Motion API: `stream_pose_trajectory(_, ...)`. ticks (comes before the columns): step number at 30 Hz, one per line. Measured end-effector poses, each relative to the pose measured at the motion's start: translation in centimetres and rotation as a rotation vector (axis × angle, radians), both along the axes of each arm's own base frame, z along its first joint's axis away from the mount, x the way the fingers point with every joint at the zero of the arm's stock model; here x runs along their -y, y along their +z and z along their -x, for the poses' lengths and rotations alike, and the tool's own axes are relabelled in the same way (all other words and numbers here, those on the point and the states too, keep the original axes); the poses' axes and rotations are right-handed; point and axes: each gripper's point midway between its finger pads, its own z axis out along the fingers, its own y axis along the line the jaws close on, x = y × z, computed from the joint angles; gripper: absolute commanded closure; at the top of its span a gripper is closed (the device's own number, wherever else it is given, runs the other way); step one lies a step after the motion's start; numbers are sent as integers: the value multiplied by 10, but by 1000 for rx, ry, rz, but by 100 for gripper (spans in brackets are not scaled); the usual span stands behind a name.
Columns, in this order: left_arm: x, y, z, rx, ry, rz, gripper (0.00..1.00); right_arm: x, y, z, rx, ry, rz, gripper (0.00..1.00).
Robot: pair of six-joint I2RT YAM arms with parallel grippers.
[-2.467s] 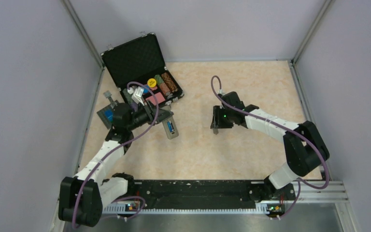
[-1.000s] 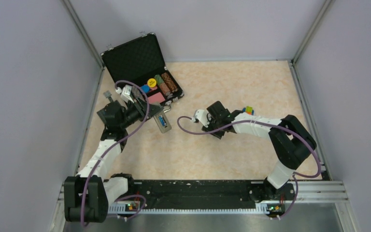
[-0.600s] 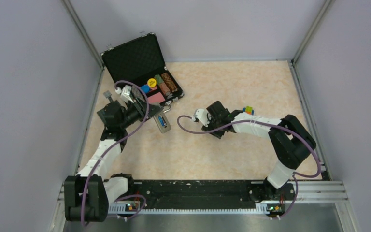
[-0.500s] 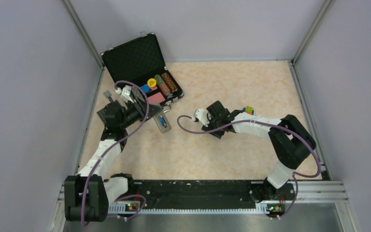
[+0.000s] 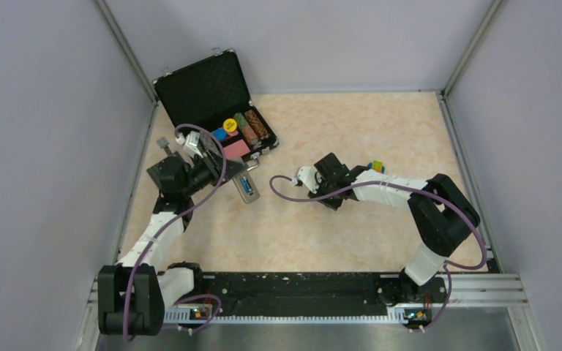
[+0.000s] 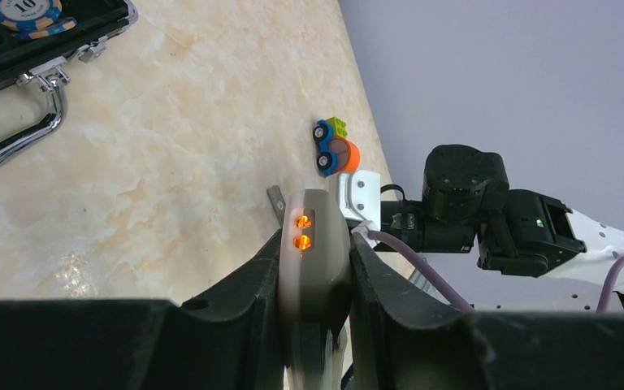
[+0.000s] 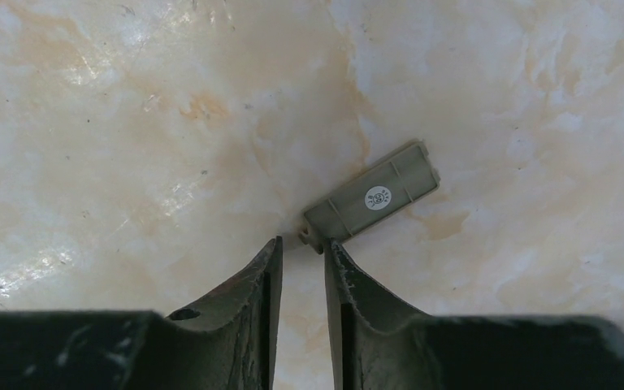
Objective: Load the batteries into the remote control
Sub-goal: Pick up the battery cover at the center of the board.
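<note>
The left fingers (image 6: 252, 284) are clamped on the remote control (image 6: 313, 252) and hold it off the table (image 5: 351, 234), left of centre in the overhead view, just below the open black case (image 5: 212, 95). Its grey back faces up and the compartment is open. A blue battery (image 5: 244, 186) shows inside, but I cannot tell whether the dark grey one is seated too.

The right fingers (image 7: 264, 276) stand narrow, with bare table in the gap and nothing held. Their tips sit right at the tabbed end of the loose grey battery cover (image 7: 374, 197), which lies flat near the middle of the wrist view.

The main risk is at that cover. It is thin and flat, so the tips may shove it along the table instead of getting under it. A pinch on the tab alone could let it swivel or drop. The open compartment is a second risk, since tipping the remote could spill a battery. Pressing the cover on could also lever the remote in its end-on grip.
</note>
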Motion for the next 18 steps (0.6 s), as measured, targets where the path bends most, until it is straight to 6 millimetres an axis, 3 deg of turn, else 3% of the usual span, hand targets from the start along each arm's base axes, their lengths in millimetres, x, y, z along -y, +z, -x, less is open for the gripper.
stream_pose_trajectory(7,0,0,0,0,-1,1,100,-1,-1,4,-23,-1,-10,100)
stream_pose_trajectory(15,0,4,2,13,0,1,100,-6,1,2,-34,-41,-59,100)
stream_pose_trajectory(18,0,7,3,25,1,2,100,-8,11,-1,-48,-90,-125,100)
